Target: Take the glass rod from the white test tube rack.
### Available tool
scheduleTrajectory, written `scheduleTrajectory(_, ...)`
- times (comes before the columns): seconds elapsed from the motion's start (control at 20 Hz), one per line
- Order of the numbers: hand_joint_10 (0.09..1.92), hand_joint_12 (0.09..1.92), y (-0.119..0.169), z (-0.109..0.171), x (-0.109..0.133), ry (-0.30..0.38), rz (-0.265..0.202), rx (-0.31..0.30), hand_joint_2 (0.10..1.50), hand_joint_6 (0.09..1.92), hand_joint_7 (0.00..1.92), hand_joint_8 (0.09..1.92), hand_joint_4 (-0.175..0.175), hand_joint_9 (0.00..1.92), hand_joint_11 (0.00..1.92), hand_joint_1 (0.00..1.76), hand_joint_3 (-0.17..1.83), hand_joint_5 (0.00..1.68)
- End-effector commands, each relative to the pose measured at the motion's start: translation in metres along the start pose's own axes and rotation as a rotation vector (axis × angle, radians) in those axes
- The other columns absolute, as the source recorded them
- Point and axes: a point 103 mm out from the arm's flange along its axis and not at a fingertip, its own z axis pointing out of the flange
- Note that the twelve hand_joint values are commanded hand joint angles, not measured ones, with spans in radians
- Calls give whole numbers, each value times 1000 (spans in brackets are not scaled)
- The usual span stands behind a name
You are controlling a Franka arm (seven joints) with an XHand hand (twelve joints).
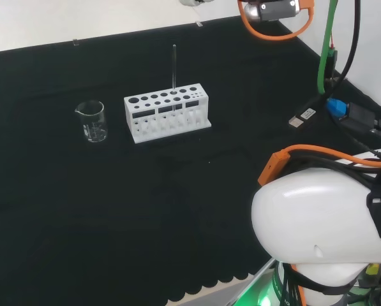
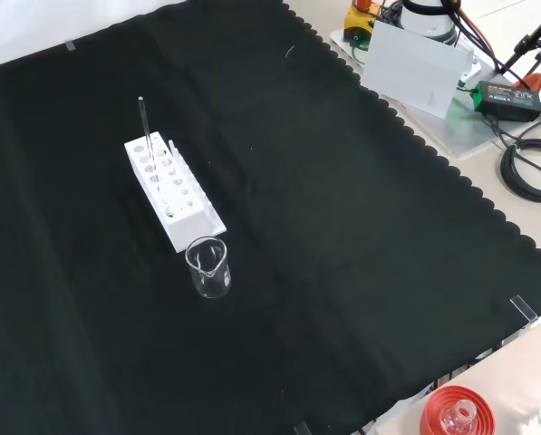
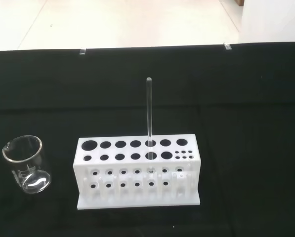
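Note:
A white test tube rack (image 1: 168,113) (image 2: 170,192) (image 3: 137,170) stands on the black cloth. A clear glass rod (image 1: 174,67) (image 2: 144,127) (image 3: 149,113) stands upright in one of its holes, towards the rack's right end in the head view and its far end in the front view. In the wrist view the rack and rod are seen from some way off, with nothing touching the rod.
An empty small glass beaker (image 1: 92,121) (image 2: 208,267) (image 3: 27,164) stands just left of the rack in the head view. The arm's white link (image 1: 318,223) fills the head view's lower right, with cables (image 1: 343,111) beside it. A red ribbed stand (image 2: 456,412) sits off the cloth's near edge.

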Motion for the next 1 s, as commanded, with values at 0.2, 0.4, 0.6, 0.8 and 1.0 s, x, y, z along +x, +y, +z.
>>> scheduleTrajectory(0.2, 624, 1102, 14, -1, 5, -5, -21, -23, 814, 87, 95, 87, 37, 0, 0, 427, 248, 0)
scheduleTrajectory(0.4, 865, 1396, 27, -5, 6, 6, -28, -10, 808, 87, 102, 257, 34, 0, 0, 435, 271, 9)
scheduleTrajectory(0.6, 938, 1459, 46, 9, -5, 68, -41, -6, 796, 87, 9, 566, 36, 6, 0, 442, 309, 27)
scheduleTrajectory(0.8, 950, 1477, 57, 12, -13, 100, -34, -10, 794, 87, 2, 617, 36, 15, 0, 444, 318, 36)
scheduleTrajectory(1.0, 953, 1482, 73, 11, -15, 65, -41, 14, 794, 87, 12, 633, 40, 20, 0, 443, 322, 50)
